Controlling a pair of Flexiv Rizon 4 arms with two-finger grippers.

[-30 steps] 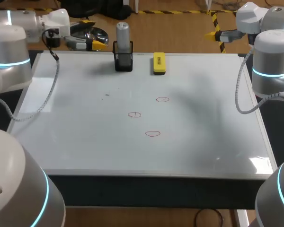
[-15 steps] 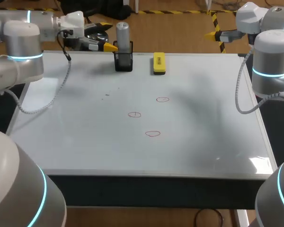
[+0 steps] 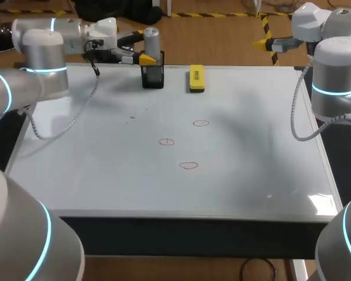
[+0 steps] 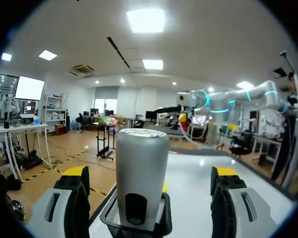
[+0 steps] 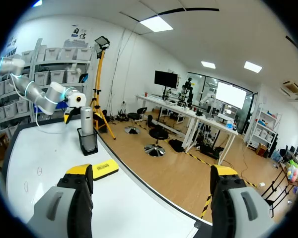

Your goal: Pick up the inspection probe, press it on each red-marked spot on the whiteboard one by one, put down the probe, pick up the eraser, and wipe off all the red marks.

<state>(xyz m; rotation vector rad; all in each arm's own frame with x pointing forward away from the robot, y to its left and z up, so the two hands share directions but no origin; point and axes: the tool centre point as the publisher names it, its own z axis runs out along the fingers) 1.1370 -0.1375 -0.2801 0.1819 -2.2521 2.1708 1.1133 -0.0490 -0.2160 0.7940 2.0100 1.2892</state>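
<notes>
Upper left, the left gripper (image 3: 147, 57) straddles the grey probe (image 3: 151, 42), fingers spread; the black holder (image 3: 152, 76) hides its base; right gripper (image 3: 260, 43) gapes too

Your left arm (image 3: 41, 58) and right arm (image 3: 333, 76) are thick, rounded silver-grey cylinders with white housings at the wrists. Each joint wears a glowing cyan ring (image 3: 336, 90). A grey cable (image 3: 293, 117) loops loosely beside each arm. Your fingers (image 4: 69, 208) are grey blocks capped in bright yellow.
</notes>
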